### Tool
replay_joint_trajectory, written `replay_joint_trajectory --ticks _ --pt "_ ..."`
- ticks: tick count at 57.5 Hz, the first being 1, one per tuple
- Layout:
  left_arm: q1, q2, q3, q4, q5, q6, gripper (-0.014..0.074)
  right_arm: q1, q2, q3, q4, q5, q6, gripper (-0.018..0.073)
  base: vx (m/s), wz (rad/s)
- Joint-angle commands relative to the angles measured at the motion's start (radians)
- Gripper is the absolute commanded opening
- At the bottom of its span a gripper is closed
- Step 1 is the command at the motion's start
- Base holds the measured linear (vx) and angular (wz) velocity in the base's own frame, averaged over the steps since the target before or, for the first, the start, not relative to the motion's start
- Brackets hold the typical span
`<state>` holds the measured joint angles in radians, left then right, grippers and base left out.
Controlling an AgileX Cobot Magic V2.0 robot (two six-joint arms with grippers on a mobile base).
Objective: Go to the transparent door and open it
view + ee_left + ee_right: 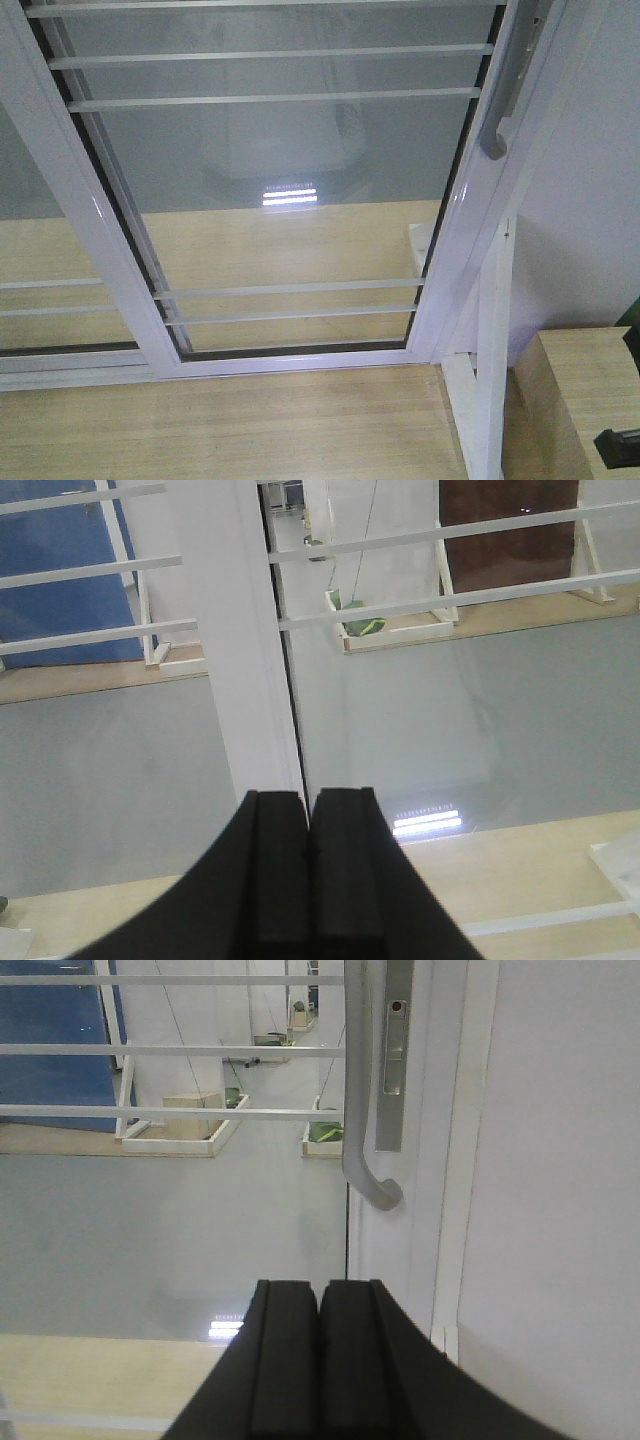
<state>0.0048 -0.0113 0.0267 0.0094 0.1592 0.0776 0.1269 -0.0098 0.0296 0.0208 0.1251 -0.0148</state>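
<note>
I see the transparent door (280,150) close ahead. Its grey pull handle (357,1080) is at 12 o'clock from my right gripper (319,1290). The jaws of this gripper and of the left gripper (307,800) are pressed together and hold nothing.

The transparent door (280,150) is seen as clear, smooth glass set in a glossy white frame (455,240); its pull handle (358,1110) is finished in satin grey metal. The floor (250,420) is laid in pale wood grain

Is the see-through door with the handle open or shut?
Shut, it looks like. The transparent door's handle side sits tight against the white wall, with no gap showing beside the grey handle.
</note>
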Motion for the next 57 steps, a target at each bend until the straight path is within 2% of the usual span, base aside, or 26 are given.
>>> replay_joint_trajectory --ticks 1,57 --pt "-0.004 -0.012 0.03 -0.002 -0.084 -0.007 0.0004 -0.006 -0.01 0.014 -0.003 -0.085 0.001 -0.0003 0.09 0.06" --pt "-0.003 -0.002 0.03 -0.002 -0.084 -0.007 0.0004 0.005 0.021 0.013 0.0 -0.06 0.001 -0.0003 0.0 0.0"
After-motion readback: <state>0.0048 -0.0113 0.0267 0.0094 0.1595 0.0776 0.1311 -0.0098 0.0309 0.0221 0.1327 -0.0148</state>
